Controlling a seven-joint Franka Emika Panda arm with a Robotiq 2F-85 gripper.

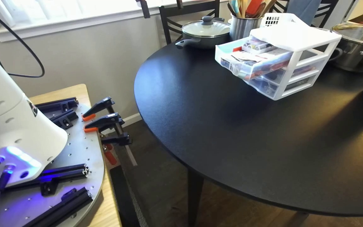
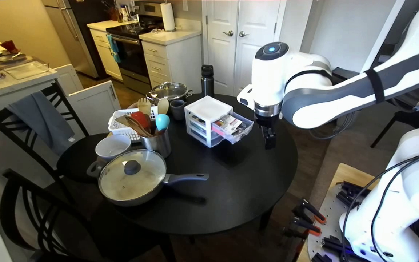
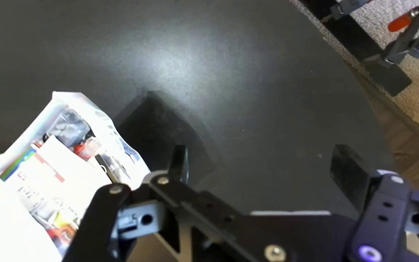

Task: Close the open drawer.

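The drawer is the top one of a small white-framed organizer and is pulled well out. It is clear plastic with red, white and blue items inside, and shows in both exterior views point(image 1: 254, 64) point(image 2: 235, 134) and at left in the wrist view point(image 3: 116, 145). The organizer point(image 1: 298, 36) also shows in an exterior view point(image 2: 209, 109); its two lower clear drawers look shut. My gripper point(image 2: 269, 143) points down in front of the drawer's front wall, apart from it. In the wrist view the gripper point(image 3: 258, 160) is open with nothing between its fingers.
The organizer stands on a round black table point(image 2: 238, 182). A lidded pan point(image 2: 133, 178), a steel utensil holder point(image 2: 158, 143), a white basket point(image 2: 122, 125), a lidded pot point(image 2: 169, 91) and a dark bottle point(image 2: 207, 80) stand around it. Clamps point(image 2: 306, 218) hold the robot's base.
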